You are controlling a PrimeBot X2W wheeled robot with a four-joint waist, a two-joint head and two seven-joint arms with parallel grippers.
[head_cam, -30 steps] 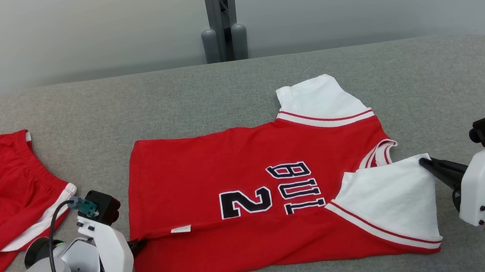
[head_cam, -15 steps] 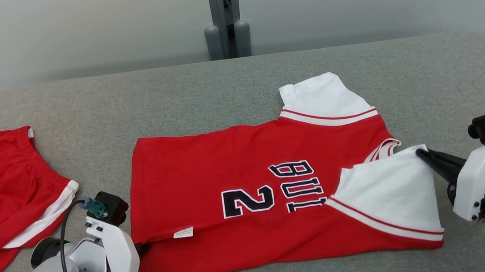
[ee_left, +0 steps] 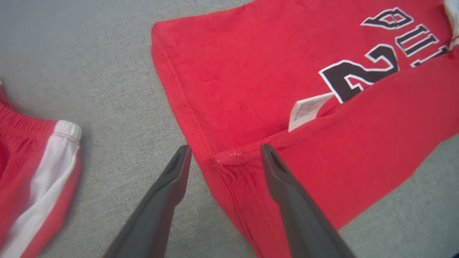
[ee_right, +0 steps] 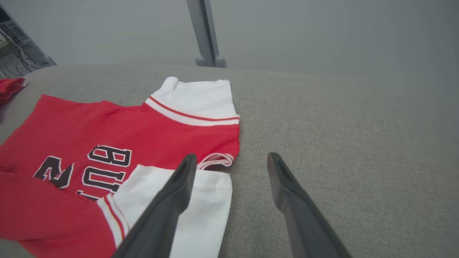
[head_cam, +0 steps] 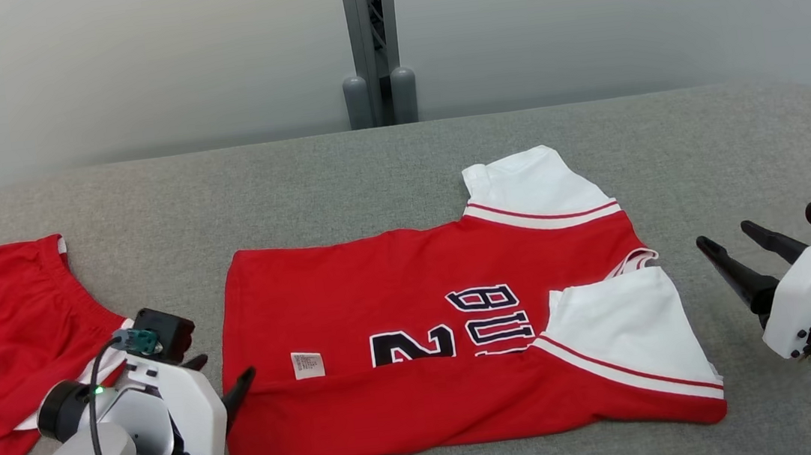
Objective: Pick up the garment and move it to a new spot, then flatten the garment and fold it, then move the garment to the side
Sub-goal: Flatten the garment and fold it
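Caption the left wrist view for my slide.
Open left gripper, hem of the folded red jersey between its fingers; red shorts lie apart on the grey table.

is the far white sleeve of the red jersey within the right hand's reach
Probably yes: the right hand is open, with only grey fabric tabletop between it and the far white sleeve.

Jersey (head_cam: 382, 290) centred on the table (head_cam: 706, 143), shorts (head_cam: 2, 338) to its left, post (head_cam: 370, 35) behind the table

Red jersey (head_cam: 351, 286) with white sleeves, black lettering; red white-striped shorts (head_cam: 2, 338); grey table (head_cam: 706, 150)
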